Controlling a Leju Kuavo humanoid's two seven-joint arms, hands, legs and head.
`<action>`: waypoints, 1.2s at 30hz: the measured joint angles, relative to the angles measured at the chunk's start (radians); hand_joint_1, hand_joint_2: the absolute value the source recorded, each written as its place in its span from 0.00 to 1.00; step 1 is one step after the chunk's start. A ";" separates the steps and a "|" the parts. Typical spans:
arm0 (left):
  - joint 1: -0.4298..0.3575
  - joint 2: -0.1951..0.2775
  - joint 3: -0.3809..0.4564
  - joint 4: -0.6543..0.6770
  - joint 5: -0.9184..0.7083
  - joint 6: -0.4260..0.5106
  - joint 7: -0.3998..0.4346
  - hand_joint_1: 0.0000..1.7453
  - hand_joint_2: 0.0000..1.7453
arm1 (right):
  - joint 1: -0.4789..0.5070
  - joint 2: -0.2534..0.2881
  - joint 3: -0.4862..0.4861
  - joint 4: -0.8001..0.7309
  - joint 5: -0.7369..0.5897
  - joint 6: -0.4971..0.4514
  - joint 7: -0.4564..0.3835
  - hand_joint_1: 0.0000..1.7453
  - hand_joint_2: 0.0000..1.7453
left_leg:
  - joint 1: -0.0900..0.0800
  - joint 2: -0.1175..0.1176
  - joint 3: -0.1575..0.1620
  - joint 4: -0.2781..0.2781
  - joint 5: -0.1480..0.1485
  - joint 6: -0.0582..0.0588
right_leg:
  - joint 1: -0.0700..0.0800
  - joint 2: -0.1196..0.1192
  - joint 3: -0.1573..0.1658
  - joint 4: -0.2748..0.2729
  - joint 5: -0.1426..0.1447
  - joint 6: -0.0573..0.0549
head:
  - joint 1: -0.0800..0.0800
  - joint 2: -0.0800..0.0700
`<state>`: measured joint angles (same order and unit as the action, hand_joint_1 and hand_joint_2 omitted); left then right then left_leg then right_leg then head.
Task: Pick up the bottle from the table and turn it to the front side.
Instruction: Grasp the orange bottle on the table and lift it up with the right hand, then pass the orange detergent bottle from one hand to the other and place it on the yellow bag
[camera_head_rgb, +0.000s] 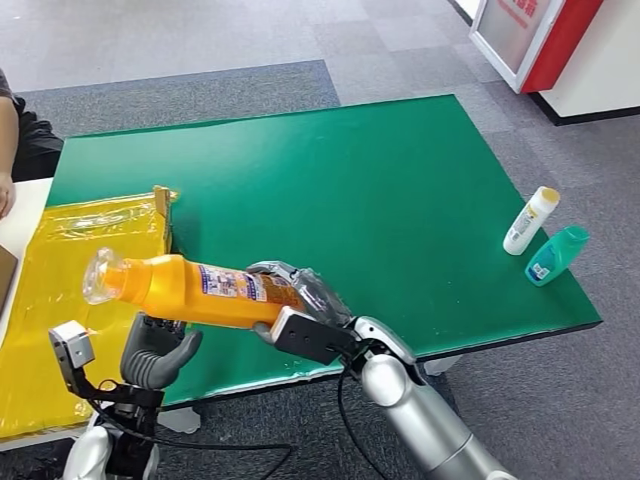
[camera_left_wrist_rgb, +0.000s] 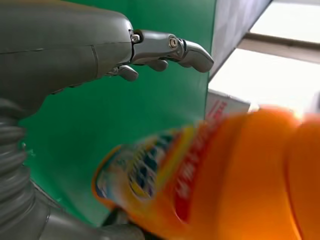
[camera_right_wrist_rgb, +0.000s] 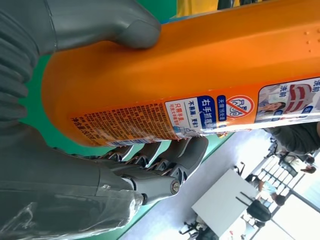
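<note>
Left hand (camera_head_rgb: 155, 352) sits low at the near edge, fingers (camera_left_wrist_rgb: 177, 50) stretched out and apart, gripping nothing. Just above it hangs the bottle (camera_head_rgb: 198, 291), orange, lying on its side in the air over the table (camera_head_rgb: 392, 190), clear cap pointing toward the yellow bag (camera_head_rgb: 45, 300). Right hand (camera_head_rgb: 302, 305) has it by the base end, thumb on one side, fingers (camera_right_wrist_rgb: 166, 160) wrapped under the label. Far right edge: a white bottle (camera_head_rgb: 531, 220) and a teal bottle (camera_head_rgb: 557, 254) standing side by side.
</note>
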<state>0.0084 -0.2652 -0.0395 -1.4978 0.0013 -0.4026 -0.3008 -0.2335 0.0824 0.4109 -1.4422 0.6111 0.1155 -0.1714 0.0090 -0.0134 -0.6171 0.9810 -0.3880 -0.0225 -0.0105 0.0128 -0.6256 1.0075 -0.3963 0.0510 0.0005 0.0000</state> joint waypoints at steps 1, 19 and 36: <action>-0.007 0.007 -0.023 -0.005 0.004 0.002 0.005 0.00 1.00 | 0.000 0.007 0.000 0.007 0.012 -0.003 -0.002 1.00 1.00 | 0.000 0.000 0.000 0.000 0.000 0.000 | 0.000 0.000 0.000 0.000 0.000 0.000 | 0.000 0.000; -0.042 0.056 -0.208 -0.131 -0.167 0.138 -0.002 0.00 1.00 | 0.014 0.051 -0.018 0.093 0.107 -0.031 0.023 1.00 1.00 | 0.000 0.000 0.000 0.000 0.000 0.000 | 0.000 0.000 -0.001 0.000 0.000 0.000 | 0.000 0.000; -0.041 0.053 -0.234 -0.217 -0.275 0.186 -0.019 1.00 1.00 | 0.041 0.074 -0.066 0.137 0.142 -0.017 0.033 1.00 1.00 | 0.000 0.000 0.000 0.000 0.000 0.000 | 0.000 0.000 -0.001 0.000 0.000 0.000 | 0.000 0.000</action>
<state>-0.0324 -0.2121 -0.2734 -1.7147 -0.2738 -0.2166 -0.3199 -0.1930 0.1563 0.3444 -1.3055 0.7528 0.0983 -0.1379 0.0090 -0.0132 -0.6173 0.9810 -0.3883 -0.0227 -0.0104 0.0130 -0.6261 1.0075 -0.3966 0.0508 0.0003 0.0000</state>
